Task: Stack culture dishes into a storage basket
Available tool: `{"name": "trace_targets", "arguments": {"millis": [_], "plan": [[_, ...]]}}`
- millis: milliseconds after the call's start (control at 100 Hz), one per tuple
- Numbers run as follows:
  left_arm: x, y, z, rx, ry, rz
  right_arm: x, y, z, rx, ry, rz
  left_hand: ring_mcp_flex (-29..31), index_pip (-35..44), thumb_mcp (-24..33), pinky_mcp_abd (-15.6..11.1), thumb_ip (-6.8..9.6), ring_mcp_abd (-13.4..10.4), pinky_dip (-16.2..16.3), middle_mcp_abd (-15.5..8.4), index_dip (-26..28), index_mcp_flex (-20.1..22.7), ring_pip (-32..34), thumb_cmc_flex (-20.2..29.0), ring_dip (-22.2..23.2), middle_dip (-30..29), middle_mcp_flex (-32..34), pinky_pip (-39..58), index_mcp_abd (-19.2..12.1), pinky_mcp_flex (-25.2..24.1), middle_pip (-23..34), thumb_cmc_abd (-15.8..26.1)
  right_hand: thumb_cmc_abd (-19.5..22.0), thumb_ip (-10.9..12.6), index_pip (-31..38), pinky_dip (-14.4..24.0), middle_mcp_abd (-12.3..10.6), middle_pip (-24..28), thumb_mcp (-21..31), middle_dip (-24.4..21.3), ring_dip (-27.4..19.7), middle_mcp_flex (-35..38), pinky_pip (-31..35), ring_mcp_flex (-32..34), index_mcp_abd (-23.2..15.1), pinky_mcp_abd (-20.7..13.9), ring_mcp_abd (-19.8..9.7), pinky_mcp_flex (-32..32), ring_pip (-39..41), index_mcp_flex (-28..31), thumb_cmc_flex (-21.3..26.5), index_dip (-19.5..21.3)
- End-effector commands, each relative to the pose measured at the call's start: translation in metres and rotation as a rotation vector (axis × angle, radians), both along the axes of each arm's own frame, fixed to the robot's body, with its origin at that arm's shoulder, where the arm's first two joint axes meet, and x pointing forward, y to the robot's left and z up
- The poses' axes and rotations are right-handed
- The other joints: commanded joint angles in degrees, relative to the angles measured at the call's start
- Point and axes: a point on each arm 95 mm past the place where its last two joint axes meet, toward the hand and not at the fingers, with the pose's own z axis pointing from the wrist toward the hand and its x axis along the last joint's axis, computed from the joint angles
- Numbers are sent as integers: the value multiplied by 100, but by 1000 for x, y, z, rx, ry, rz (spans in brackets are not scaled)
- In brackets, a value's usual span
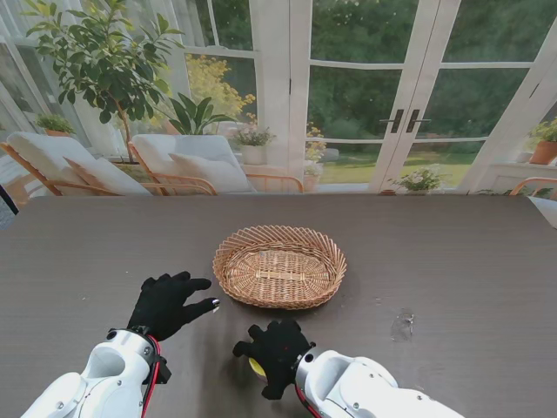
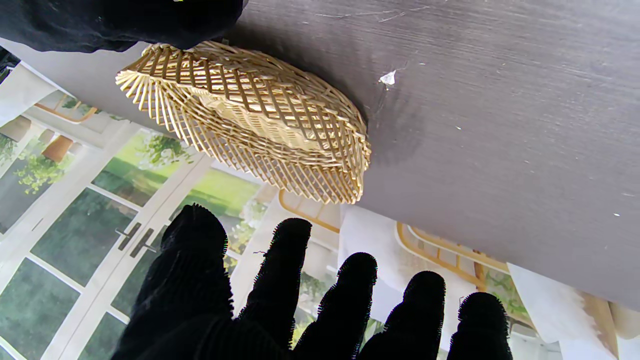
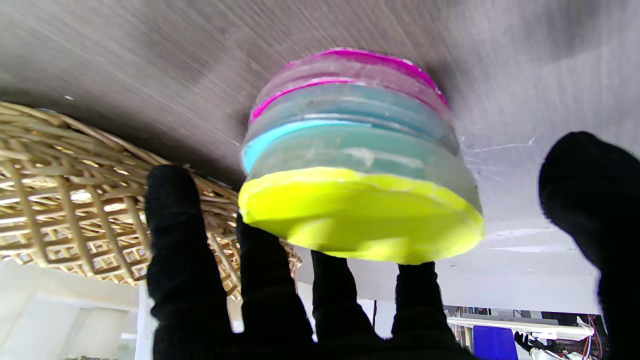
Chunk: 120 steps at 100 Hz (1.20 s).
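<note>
An oval wicker basket (image 1: 331, 277) sits mid-table with nothing visible in it; it also shows in the left wrist view (image 2: 250, 115) and the right wrist view (image 3: 60, 200). A stack of culture dishes (image 3: 350, 165), pink at the table, blue in the middle, yellow on top, stands on the table just nearer to me than the basket. Only a yellow sliver of the stack (image 1: 257, 367) shows from the stand. My right hand (image 1: 277, 357) hovers over it, fingers (image 3: 250, 280) spread around its far side, thumb apart. My left hand (image 1: 165, 305) is open, left of the basket.
The dark wood-grain table (image 1: 452, 261) carries a pale smudge (image 1: 402, 324) to the right of the basket. Beyond the table's far edge are lounge chairs (image 1: 183, 165), potted plants and glass doors.
</note>
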Motion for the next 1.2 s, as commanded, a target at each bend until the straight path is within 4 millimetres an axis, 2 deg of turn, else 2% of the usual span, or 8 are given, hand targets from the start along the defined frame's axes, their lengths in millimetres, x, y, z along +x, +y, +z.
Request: {"name": "trace_targets", "arguments": {"millis": [0, 300, 500, 740, 1190], "plan": [[-2, -1, -2, -1, 21, -5, 1, 0, -3, -21, 11, -5, 129, 27, -33, -63, 196, 81, 54, 67, 23, 12, -26, 210, -7, 32, 12, -26, -32, 1, -23, 375, -337, -81, -90, -5, 71, 140, -232, 113, 60, -270, 175, 32, -105, 341, 153, -1240, 52, -301, -73, 162], [-2, -1, -2, 0, 24, -6, 4, 0, -5, -49, 20, -11, 134, 30, -34, -58, 196, 80, 53, 62, 25, 25, -25, 212, -7, 32, 17, -27, -33, -1, -21, 375, -467, -81, -189, 8, 86, 279, -180, 220, 116, -338, 284, 112, -214, 403, 157, -1125, 142, -283, 3, 361], [-2, 0, -2, 0, 25, -6, 7, 1, -8, -59, 20, -10, 133, 33, -34, -60, 196, 86, 53, 60, 27, 34, -25, 214, -6, 33, 21, -27, -29, 1, -20, 377, -625, -50, -192, 54, 45, 463, -24, 381, 221, -332, 527, 249, -295, 382, 131, -911, 315, -252, 188, 708], [-2, 0, -2, 0, 25, -5, 8, 2, -12, -58, 18, -16, 140, 39, -35, -60, 196, 84, 54, 53, 29, 50, -23, 212, -4, 34, 29, -23, -40, 9, -18, 378, -871, 18, 236, 113, -35, 812, 252, 693, 401, -337, 883, 430, -386, 376, 62, -642, 651, -263, 432, 1185], [-2, 0, -2, -1, 33, -7, 9, -2, -21, -65, 23, -9, 140, 49, -34, -56, 196, 86, 55, 61, 34, 77, -24, 217, -4, 35, 23, -20, -34, 17, -21, 381, -1092, 46, 582, 189, -74, 1128, 513, 965, 640, -315, 1241, 662, -524, 354, -46, -278, 1157, -250, 685, 1552]]}}
